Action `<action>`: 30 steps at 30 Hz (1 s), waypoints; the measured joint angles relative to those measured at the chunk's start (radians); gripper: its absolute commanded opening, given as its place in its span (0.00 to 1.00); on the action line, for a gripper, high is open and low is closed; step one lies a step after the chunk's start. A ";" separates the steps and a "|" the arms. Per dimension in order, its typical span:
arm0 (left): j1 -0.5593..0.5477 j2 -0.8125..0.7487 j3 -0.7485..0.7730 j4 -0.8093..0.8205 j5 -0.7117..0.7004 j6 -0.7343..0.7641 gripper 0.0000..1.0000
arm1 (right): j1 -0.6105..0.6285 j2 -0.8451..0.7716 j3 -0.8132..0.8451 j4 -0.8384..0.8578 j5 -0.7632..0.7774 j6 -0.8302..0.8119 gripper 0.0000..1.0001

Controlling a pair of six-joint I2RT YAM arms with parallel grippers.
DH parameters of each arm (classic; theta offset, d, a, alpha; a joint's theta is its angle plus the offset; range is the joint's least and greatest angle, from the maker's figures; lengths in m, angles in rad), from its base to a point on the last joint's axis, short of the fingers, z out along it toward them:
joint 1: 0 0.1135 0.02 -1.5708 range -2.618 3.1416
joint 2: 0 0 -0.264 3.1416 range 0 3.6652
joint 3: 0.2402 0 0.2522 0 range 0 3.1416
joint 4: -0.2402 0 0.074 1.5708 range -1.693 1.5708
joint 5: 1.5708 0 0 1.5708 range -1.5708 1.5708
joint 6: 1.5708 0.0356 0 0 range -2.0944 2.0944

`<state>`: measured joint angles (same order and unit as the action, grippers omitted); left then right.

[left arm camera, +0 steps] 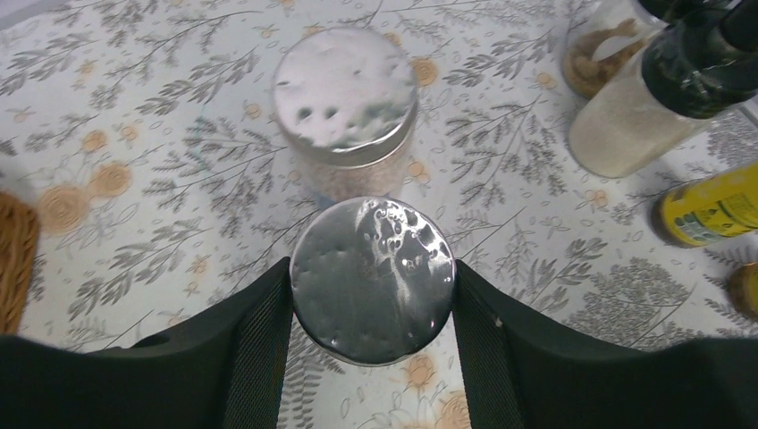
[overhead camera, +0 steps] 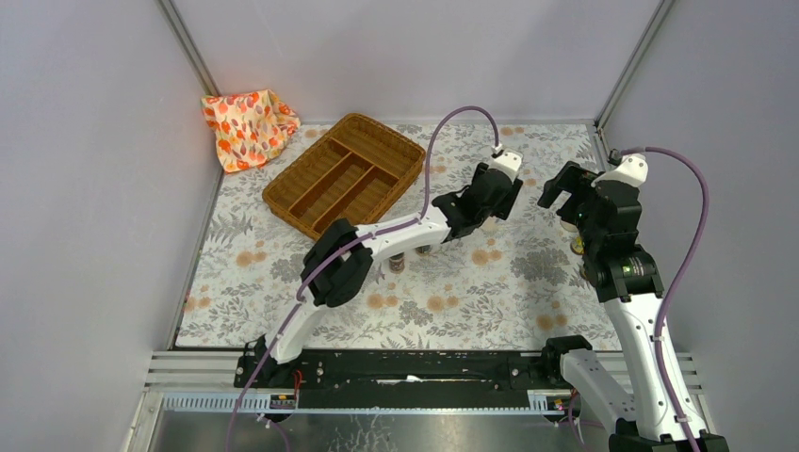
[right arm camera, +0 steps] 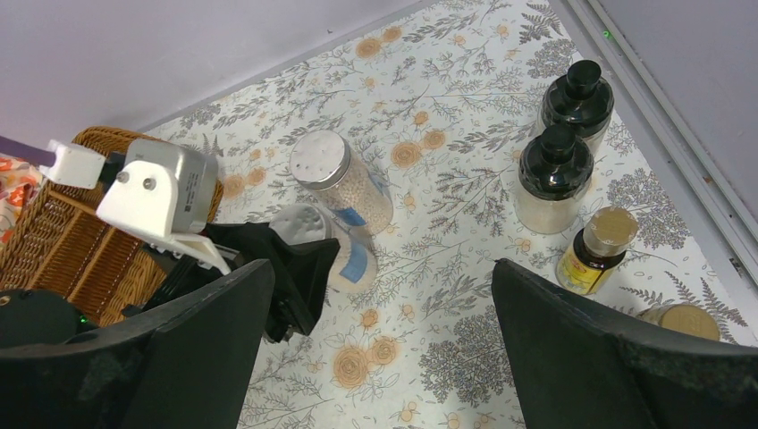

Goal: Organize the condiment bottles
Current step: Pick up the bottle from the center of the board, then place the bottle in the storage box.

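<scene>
On the floral surface [overhead camera: 452,292], right of the tray [overhead camera: 283,193], your left claw [left arm camera: 373,295] pinches a silver-lidded jar [right arm camera: 350,259], upright, long axis vertical. Your right claw [right arm camera: 380,295] is spread, holding nothing. A second jar [left arm camera: 344,89] stands just beyond. The label on the yellow bottle [left arm camera: 711,210] is too blurred to read.

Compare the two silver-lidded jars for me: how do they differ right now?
The near jar is clamped in the left claw; the far jar stands free, untouched. From the left wrist, only the near jar's lid shows; the far jar's grainy fill shows below its lid. Both are upright, with silver lids and white contents.
</scene>
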<state>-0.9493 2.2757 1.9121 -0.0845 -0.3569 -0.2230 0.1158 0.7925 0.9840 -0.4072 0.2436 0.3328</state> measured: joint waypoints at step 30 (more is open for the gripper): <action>0.228 -0.291 -0.118 -0.100 -0.138 0.046 0.00 | 0.000 0.035 0.008 -0.005 0.001 0.006 1.00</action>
<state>-0.7212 1.9850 1.7943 -0.1841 -0.4946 -0.1772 0.1158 0.8276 0.9916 -0.4126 0.2443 0.3389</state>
